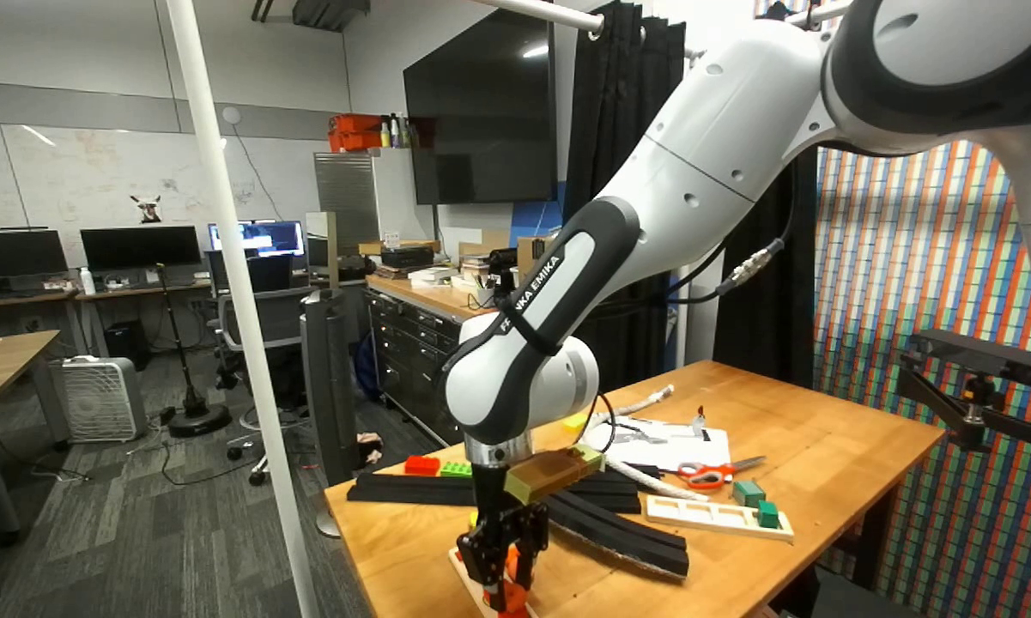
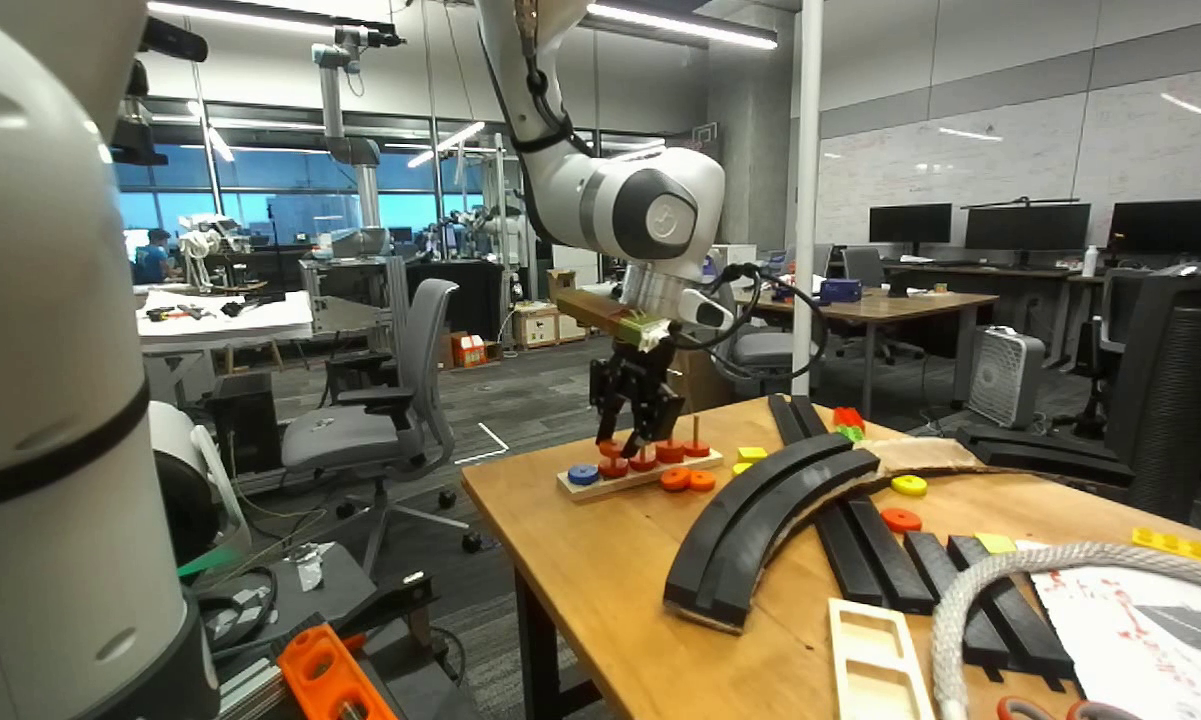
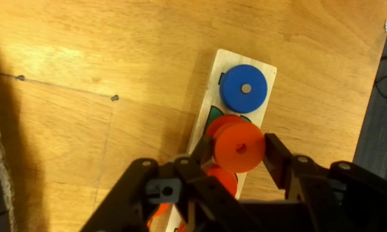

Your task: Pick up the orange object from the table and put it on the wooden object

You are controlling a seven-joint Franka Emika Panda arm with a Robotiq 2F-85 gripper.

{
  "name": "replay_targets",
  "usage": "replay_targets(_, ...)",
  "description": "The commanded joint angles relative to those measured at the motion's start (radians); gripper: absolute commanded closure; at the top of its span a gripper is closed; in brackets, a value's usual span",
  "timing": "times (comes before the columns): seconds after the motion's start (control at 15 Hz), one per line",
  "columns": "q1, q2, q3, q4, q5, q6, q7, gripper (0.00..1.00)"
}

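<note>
Carpet in dark grey spreads beneath the wooden table, and over that table we see the white-and-black robot arm reaching, its wrist pointed downward near an edge. Long black pieces, some curved and some straight, lie on the tabletop in both exterior views. Near them we notice a pale rope and, bordered by it, a white sheet of paper.

Next in size comes the gripper, which we see grasping an orange disc from two opposite sides. Directly below, flat on the table, lies the small pale wooden board. Well apart from it, we find a pale compartment tray near orange-handled scissors.

Smaller yet, the orange disc is held over the board, overlapping in the wrist view a red-orange disc beneath it; whether the two touch, we cannot tell. Further red-orange discs line the board, and a blue disc sits at its end. Two loose discs lie on the table just beside the board. Of the green blocks, we see one at an end of the tray and another just outside it. Smallest of all, the tip of a peg shows through the blue disc's centre.
</note>
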State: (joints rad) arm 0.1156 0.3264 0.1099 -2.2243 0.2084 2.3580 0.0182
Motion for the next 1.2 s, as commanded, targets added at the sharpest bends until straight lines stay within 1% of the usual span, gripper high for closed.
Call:
replay_targets(0.0,-0.020,-0.009,0.022,-0.022,0.041,0.040,-0.031,0.76)
replay_targets(0.67,-0.026,-0.004,0.024,-0.030,0.075,0.054,-0.051,0.76)
replay_targets(1.13,-0.031,-0.013,0.016,-0.048,0.080,0.057,-0.032,0.76)
